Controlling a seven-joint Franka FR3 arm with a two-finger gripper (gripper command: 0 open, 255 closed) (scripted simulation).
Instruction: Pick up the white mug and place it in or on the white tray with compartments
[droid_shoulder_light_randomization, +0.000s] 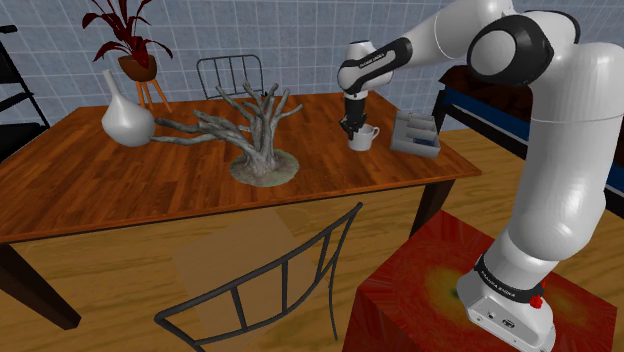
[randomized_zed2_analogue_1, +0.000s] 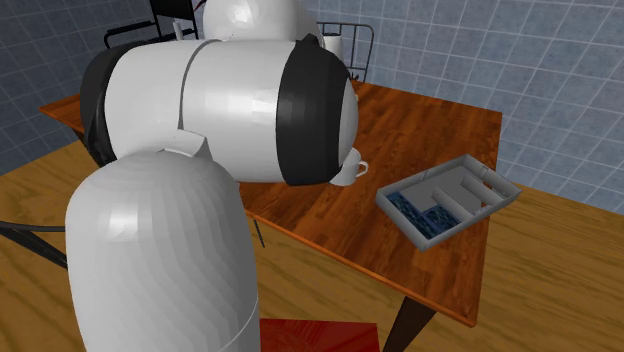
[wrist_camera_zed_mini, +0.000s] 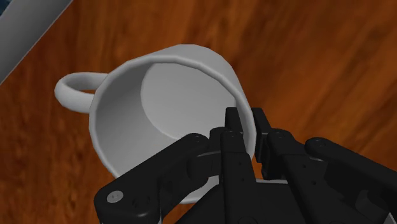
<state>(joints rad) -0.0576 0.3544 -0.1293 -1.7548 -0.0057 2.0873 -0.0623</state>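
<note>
The grasp looked made, the carry not yet. In the wrist view the pincer (wrist_camera_zed_mini: 247, 135) was closed on the white mug (wrist_camera_zed_mini: 159, 102): one black finger (wrist_camera_zed_mini: 233, 126) sat inside the cup and the other outside, with the thin wall pinched between them on the side opposite the handle. The mug's mouth faced the camera, empty, with brown wood behind it.

In the shoulder view the mug (droid_shoulder_light_randomization: 364, 138) hung under the arm's black hand, low over the far right part of the wooden surface (droid_shoulder_light_randomization: 150, 185). Whether its base had left the wood could not be told from that angle; if it was raised, it was raised very little. The second exterior view showed the mug (randomized_zed2_analogue_1: 350, 170) peeking out from behind the arm's big white link, handle turned toward the tray.

The white tray with compartments (randomized_zed2_analogue_1: 405, 221) lay near the mug but apart from it, close to the surface's edge, with a strip of bare wood between the two. Its compartments showed grey dividers over a blue floor, and no cup was in it. In the shoulder view the tray (droid_shoulder_light_randomization: 413, 144) sat just to the right of the mug.

So, as a judgement: reaching and gripping were done. What remained was to lift the mug clear, carry it the short way across to the tray, lower it into or onto a compartment, and let go. A grip on the rim wall alone could let the cup swing, so the transfer probably called for a slow, level move
</note>
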